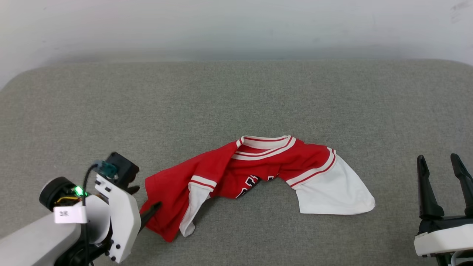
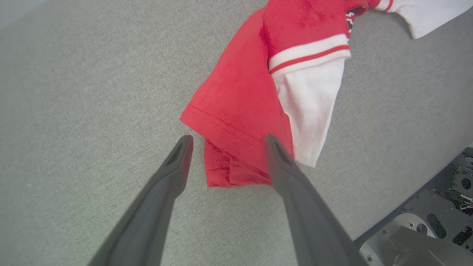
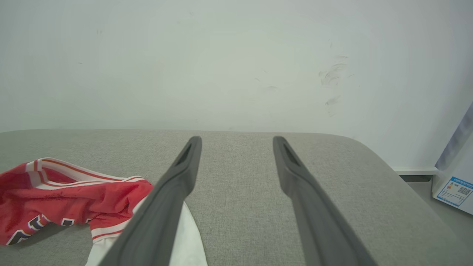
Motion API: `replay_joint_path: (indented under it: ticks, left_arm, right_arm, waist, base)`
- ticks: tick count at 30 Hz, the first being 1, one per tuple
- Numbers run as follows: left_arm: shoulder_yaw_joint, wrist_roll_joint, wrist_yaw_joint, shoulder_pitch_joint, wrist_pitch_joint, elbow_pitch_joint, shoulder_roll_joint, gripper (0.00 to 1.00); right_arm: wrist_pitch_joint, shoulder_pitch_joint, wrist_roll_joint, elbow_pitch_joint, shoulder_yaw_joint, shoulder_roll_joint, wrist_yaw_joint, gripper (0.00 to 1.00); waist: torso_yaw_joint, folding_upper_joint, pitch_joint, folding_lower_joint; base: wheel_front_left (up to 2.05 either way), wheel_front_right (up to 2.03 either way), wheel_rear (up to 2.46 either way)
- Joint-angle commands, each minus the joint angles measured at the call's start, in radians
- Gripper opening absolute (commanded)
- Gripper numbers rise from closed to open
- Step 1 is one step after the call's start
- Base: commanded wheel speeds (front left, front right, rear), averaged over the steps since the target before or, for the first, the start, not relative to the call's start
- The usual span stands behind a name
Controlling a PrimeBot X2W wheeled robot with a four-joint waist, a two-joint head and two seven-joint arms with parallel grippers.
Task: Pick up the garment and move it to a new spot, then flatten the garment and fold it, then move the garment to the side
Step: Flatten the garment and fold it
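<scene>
Looks like the pick-up step, with the red jersey (image 1: pixel 258 166) crumpled on the grey padded surface (image 1: pixel 236 96), its hem corner between the spread tips of the left gripper (image 2: pixel 228 139) and well left of the idle, equally spread right gripper (image 1: pixel 437 157); calls next for dipping lower and pinching that hem.

My left gripper (image 2: pixel 227 142): long dark-grey tapered fingers (image 2: pixel 159 207), slot near each tip. White wrist housing (image 1: pixel 120 210), black screws (image 1: pixel 118 246), black cable (image 1: pixel 85 184), green light (image 1: pixel 78 191), small label (image 1: pixel 66 214). My right gripper (image 1: pixel 437 158): same fingers, white base (image 1: pixel 439 242).
</scene>
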Motion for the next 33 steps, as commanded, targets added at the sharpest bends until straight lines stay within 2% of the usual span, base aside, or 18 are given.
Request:
replay_joint_path:
  ticks: [1, 4, 9, 18, 19, 20, 23, 28, 33]
  left_arm:
    - [-0.013, 0.005, -0.008, -0.002, 0.014, 0.019, -0.01, 1.0]
    - [-0.037, 0.0, -0.028, 0.003, 0.043, 0.082, -0.044, 1.0]
    - [-0.086, 0.056, -0.058, -0.021, 0.067, 0.207, -0.091, 1.0]
    - [-0.143, 0.04, -0.14, 0.006, 0.104, 0.41, -0.19, 1.0]
    - [-0.15, 0.045, -0.152, 0.009, 0.106, 0.423, -0.198, 0.59]
    - [-0.155, 0.05, -0.162, 0.011, 0.107, 0.437, -0.204, 0.0]
    - [-0.16, 0.042, -0.183, 0.019, 0.096, 0.457, -0.218, 0.0]
    - [-0.103, 0.039, -0.175, -0.021, 0.024, 0.437, -0.215, 0.0]
    - [-0.033, 0.038, -0.135, -0.064, -0.046, 0.315, -0.144, 0.0]
  right_arm:
    - [-0.006, -0.015, 0.002, 0.002, 0.001, -0.006, -0.001, 1.0]
    - [-0.01, -0.025, 0.004, 0.009, 0.005, -0.008, -0.001, 1.0]
    - [-0.014, -0.046, 0.007, 0.016, 0.014, -0.017, -0.001, 1.0]
    - [-0.018, -0.058, -0.001, 0.019, 0.014, -0.027, -0.001, 1.0]
    - [-0.017, -0.057, -0.002, 0.019, 0.013, -0.027, -0.001, 1.0]
    - [-0.016, -0.056, -0.003, 0.019, 0.012, -0.026, -0.001, 1.0]
    - [-0.011, -0.051, -0.01, 0.015, 0.009, -0.02, -0.001, 1.0]
    - [-0.003, -0.038, -0.012, 0.012, 0.007, -0.016, -0.001, 1.0]
    - [0.002, -0.017, -0.014, 0.007, -0.001, -0.01, -0.001, 1.0]
  waist:
    - [-0.005, 0.0, 0.01, 0.0]
    - [-0.011, 0.0, 0.028, 0.0]
    - [-0.03, 0.0, 0.062, 0.0]
    - [-0.052, 0.0, 0.096, 0.0]
    - [-0.053, 0.0, 0.096, 0.0]
    - [-0.053, 0.0, 0.095, 0.0]
    - [-0.048, 0.0, 0.087, 0.0]
    - [-0.03, 0.0, 0.061, 0.0]
    - [-0.01, 0.0, 0.029, 0.0]
  base:
    - [0.0, 0.0, 0.0]
    - [0.0, 0.0, 0.0]
    - [0.0, 0.0, 0.0]
    - [0.0, 0.0, 0.0]
    - [0.0, 0.0, 0.0]
    - [0.0, 0.0, 0.0]
    - [0.0, 0.0, 0.0]
    - [0.0, 0.0, 0.0]
    - [0.0, 0.0, 0.0]
